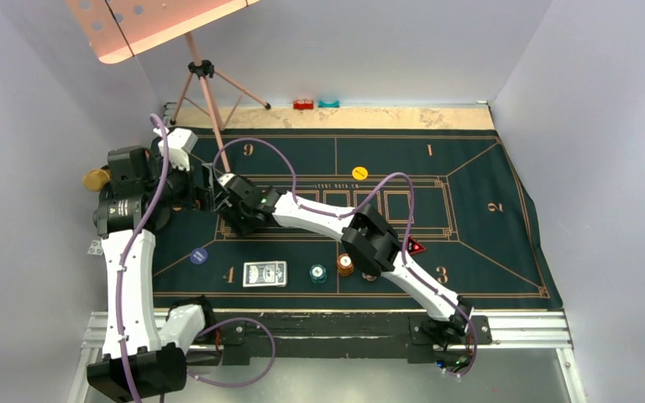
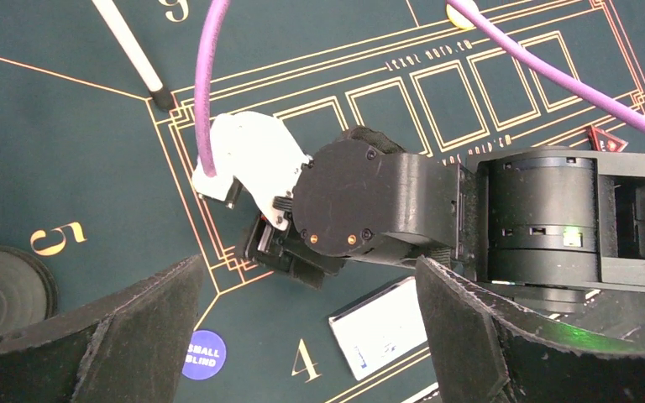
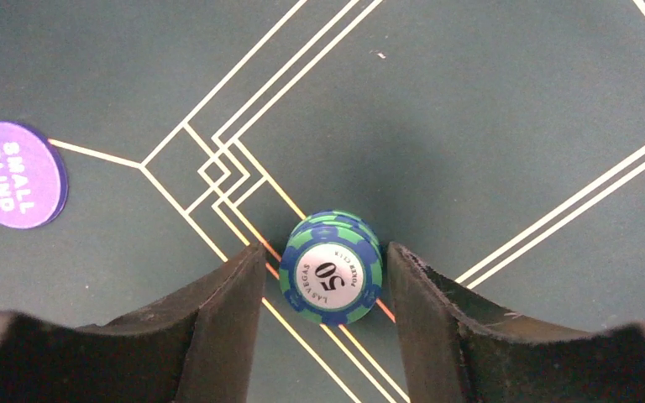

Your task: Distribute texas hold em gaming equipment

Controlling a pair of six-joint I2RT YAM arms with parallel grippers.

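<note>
A stack of blue-and-green poker chips (image 3: 332, 269) marked 50 stands on the mat's gold lines. My right gripper (image 3: 326, 281) is open astride it, with a thin gap on each side. In the top view this gripper (image 1: 218, 196) is at the mat's left and hides the stack. My left gripper (image 2: 309, 290) is open wide, empty, and hovering above the right gripper. The playing cards (image 1: 265, 274) (image 2: 380, 326) lie near the front edge by the 4. Next to them are teal chips (image 1: 318, 273) and orange chips (image 1: 345, 264).
A blue small-blind disc (image 1: 199, 256) (image 3: 15, 175) lies at front left and a yellow disc (image 1: 359, 173) at mid mat. The red triangle marker (image 1: 416, 247) is beside my right arm. A tripod stand (image 1: 206, 84) rises at back left. Red and teal blocks (image 1: 316, 104) sit behind the green mat (image 1: 487, 243).
</note>
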